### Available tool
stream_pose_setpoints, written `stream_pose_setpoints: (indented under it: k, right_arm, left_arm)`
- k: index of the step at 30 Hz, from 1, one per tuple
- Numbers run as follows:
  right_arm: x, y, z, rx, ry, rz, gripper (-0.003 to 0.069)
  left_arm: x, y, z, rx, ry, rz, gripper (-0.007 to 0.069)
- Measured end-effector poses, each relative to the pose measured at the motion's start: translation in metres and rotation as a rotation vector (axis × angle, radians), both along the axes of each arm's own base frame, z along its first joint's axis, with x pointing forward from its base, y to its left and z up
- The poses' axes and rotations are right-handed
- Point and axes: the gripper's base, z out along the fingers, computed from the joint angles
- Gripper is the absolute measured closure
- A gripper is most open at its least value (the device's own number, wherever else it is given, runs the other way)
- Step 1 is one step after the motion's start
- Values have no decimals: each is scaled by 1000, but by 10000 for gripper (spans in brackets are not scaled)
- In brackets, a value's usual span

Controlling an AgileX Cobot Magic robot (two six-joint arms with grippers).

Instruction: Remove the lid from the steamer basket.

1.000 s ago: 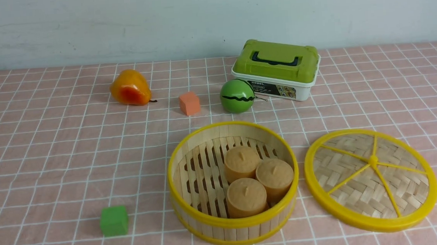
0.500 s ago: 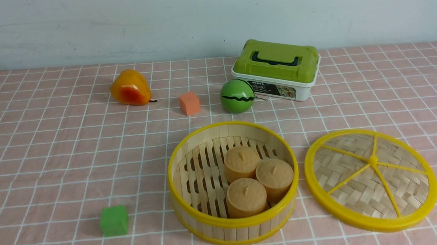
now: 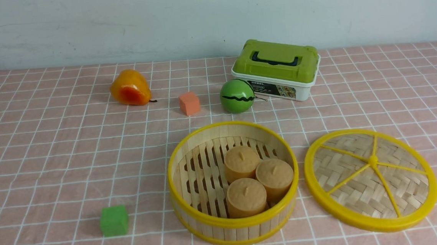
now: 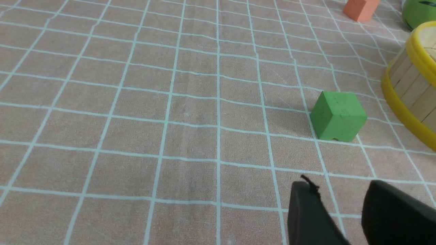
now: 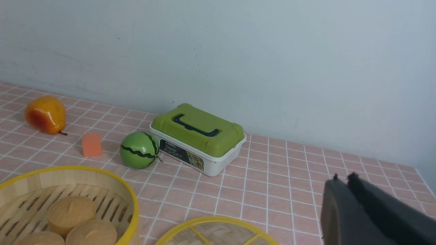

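Plainly, the right jaws are pressed together, empty, while the left jaws stand spread, holding nothing.

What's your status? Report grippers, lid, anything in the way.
Left gripper open, empty. Right gripper shut, empty. Lid off, flat on the table just right of the open basket. Nothing in the way.
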Motion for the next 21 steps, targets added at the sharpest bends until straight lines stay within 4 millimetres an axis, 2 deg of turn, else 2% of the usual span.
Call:
stream_pose_setpoints:
  k: [1, 2, 3, 5, 7, 8, 11, 15, 21]
  right_arm:
    - [0, -1, -23, -12, 2, -8, 652]
    - [-1, -1, -25, -14, -3, -10, 652]
    - [0, -2, -46, -24, 0, -23, 652]
    - [-1, -3, -60, -25, 1, -36, 652]
    - [-6, -7, -100, 9, 16, -88, 652]
    - [-6, -8, -102, 9, 18, -95, 652]
    - [-12, -11, -140, 70, 53, -157, 652]
    - [-16, -13, -168, 152, 119, -198, 652]
    - [-19, -14, -179, 185, 248, -220, 659]
  left_arm:
    - [0, 0, 0, 0, 0, 0, 386]
    - [0, 0, 0, 0, 0, 0, 386]
    - [0, 0, 0, 0, 0, 0, 386]
    - [0, 0, 0, 0, 0, 0, 386]
    - [0, 0, 0, 0, 0, 0, 386]
    - [0, 0, 0, 0, 0, 0, 386]
    - [0, 0, 0, 0, 0, 0, 386]
    - [0, 0, 0, 0, 0, 0, 386]
    - [0, 0, 0, 0, 0, 0, 386]
